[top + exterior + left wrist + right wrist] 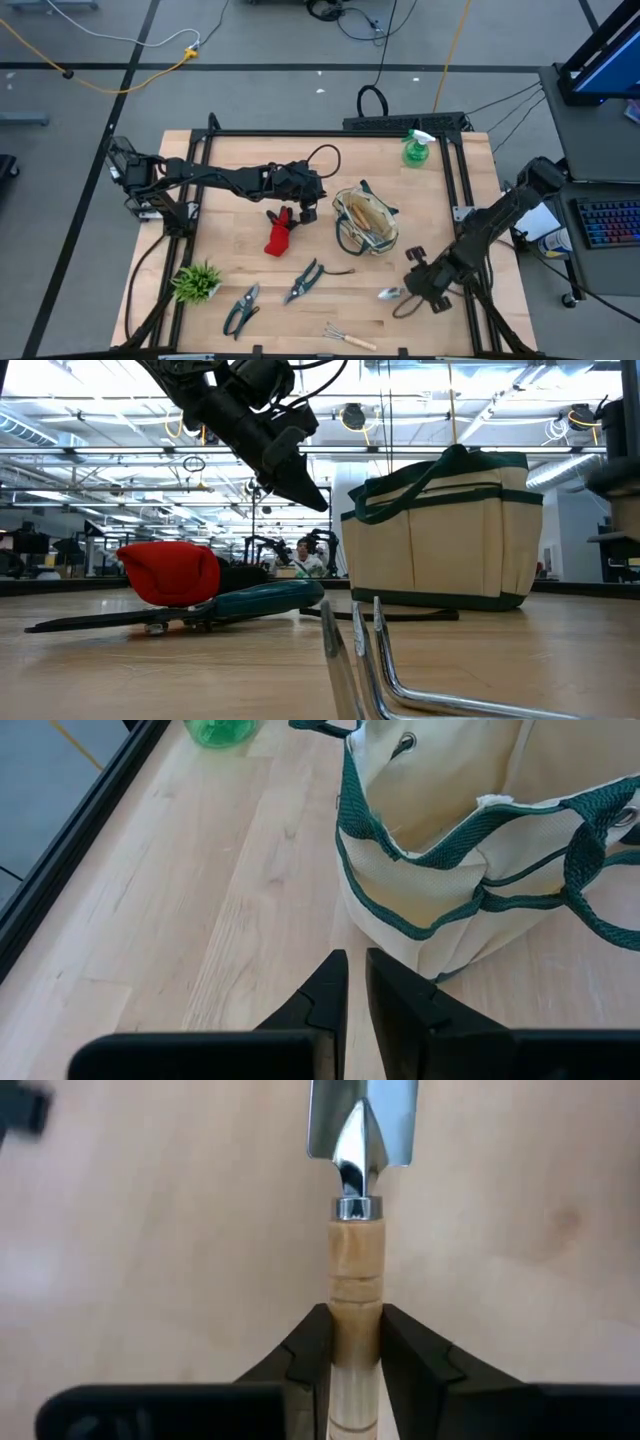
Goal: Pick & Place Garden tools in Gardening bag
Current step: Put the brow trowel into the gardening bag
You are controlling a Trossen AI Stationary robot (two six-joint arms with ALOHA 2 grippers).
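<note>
Wooden table (240,215) on a grey floor, open hall behind.
Bag (366,221): upright, centre-right.
Left gripper (309,210): fingers nearly together, holding nothing, raised between glove (280,234) and bag.
Right gripper (411,287): near the front right edge, clamped on the wooden handle of a trowel (357,1200).
Spray bottle (416,147): far edge.
Two shears (303,282): front centre.
Rake (348,338): front edge.
Plant tuft (197,282): front left.
</note>
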